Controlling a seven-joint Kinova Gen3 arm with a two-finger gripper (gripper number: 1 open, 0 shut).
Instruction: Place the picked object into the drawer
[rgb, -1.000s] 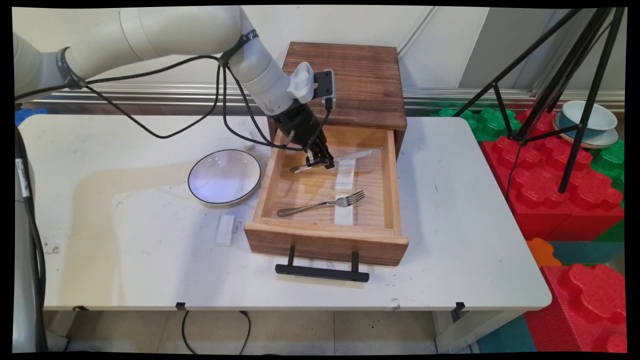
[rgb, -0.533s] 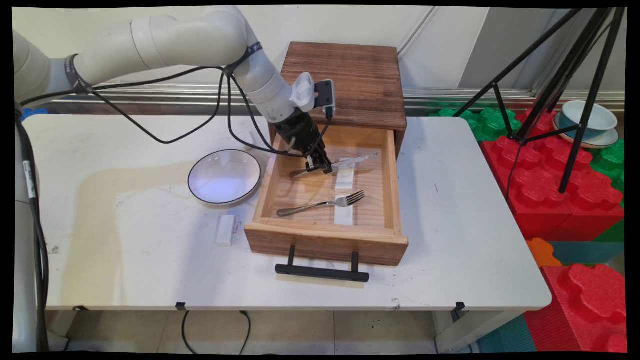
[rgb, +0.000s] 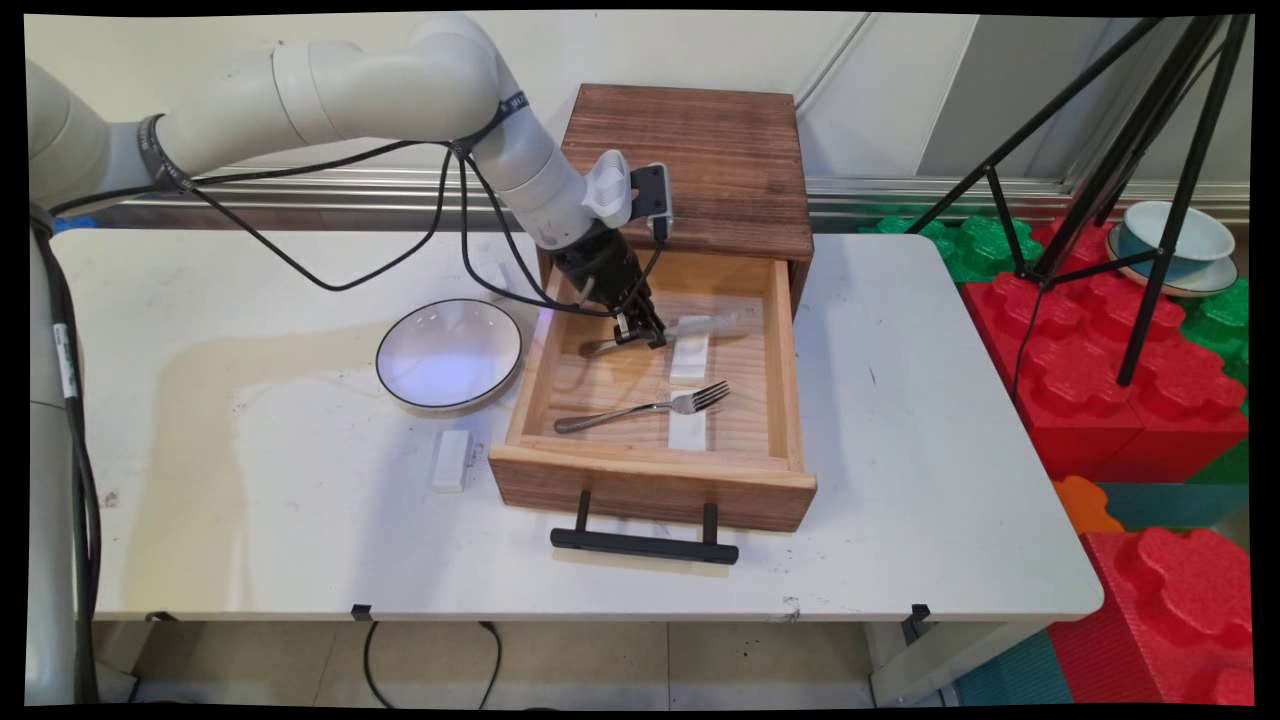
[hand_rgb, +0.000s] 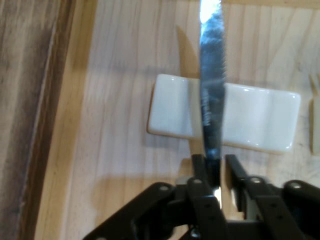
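My gripper (rgb: 640, 335) reaches into the open wooden drawer (rgb: 650, 482) and is shut on a table knife (rgb: 705, 323) near its handle. In the hand view the gripper (hand_rgb: 214, 162) holds the knife (hand_rgb: 212, 95) between its fingers, and the serrated blade runs straight up across a white ceramic rest (hand_rgb: 260, 117). In the main view this rest (rgb: 690, 360) lies on the drawer floor just right of the gripper, with the blade lying over its far end. A fork (rgb: 650, 406) lies nearer the drawer's front, its tines over a second white rest (rgb: 686, 432).
The drawer belongs to a dark wooden cabinet (rgb: 690, 160) and has a black handle (rgb: 645, 546) at the front. A white bowl (rgb: 448, 352) and another white rest (rgb: 450, 460) sit on the table left of the drawer. A black tripod (rgb: 1150, 200) and red foam blocks (rgb: 1120, 380) stand at the right.
The gripper has sunk a little into the drawer with the knife. The blade has come down lower over the white rest.
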